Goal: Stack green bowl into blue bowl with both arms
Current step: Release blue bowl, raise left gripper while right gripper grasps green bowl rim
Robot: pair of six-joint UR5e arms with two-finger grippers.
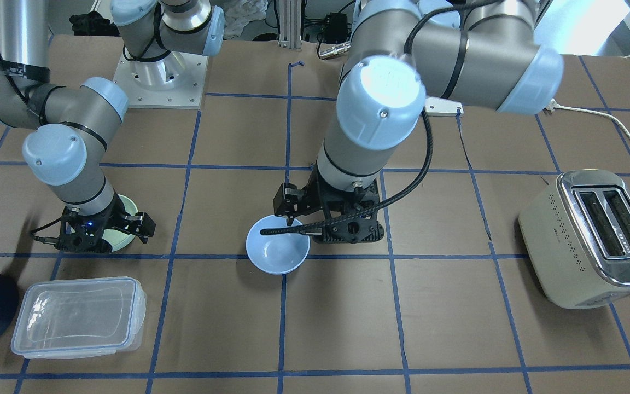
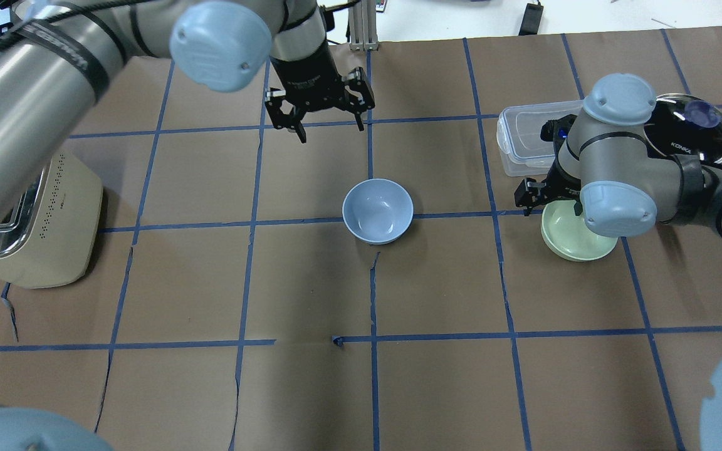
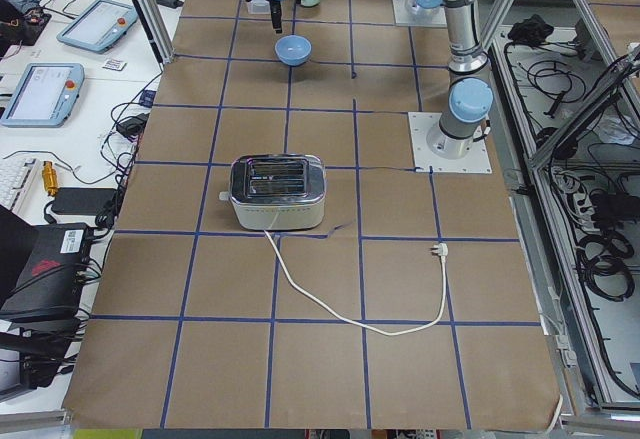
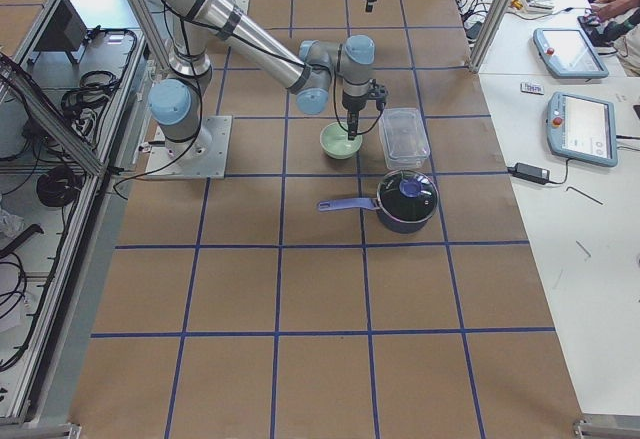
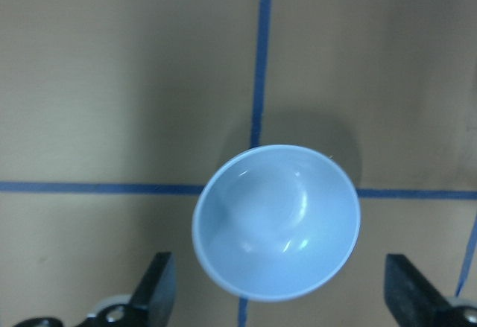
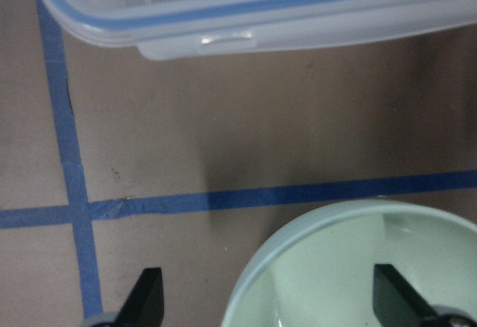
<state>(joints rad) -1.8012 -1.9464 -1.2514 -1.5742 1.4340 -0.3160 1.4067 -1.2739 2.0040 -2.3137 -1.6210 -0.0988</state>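
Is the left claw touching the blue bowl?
Apart. In the left wrist view the left claw is open, fingers flanking the blue bowl, bare table between.

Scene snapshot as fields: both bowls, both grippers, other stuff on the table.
green bowl: upright on the table, not stacked
blue bowl: upright, empty, mid-table
left gripper: open, above blue bowl, holding nothing
right gripper: open, fingers straddling green bowl's rim
other: toaster, clear container, saucepan
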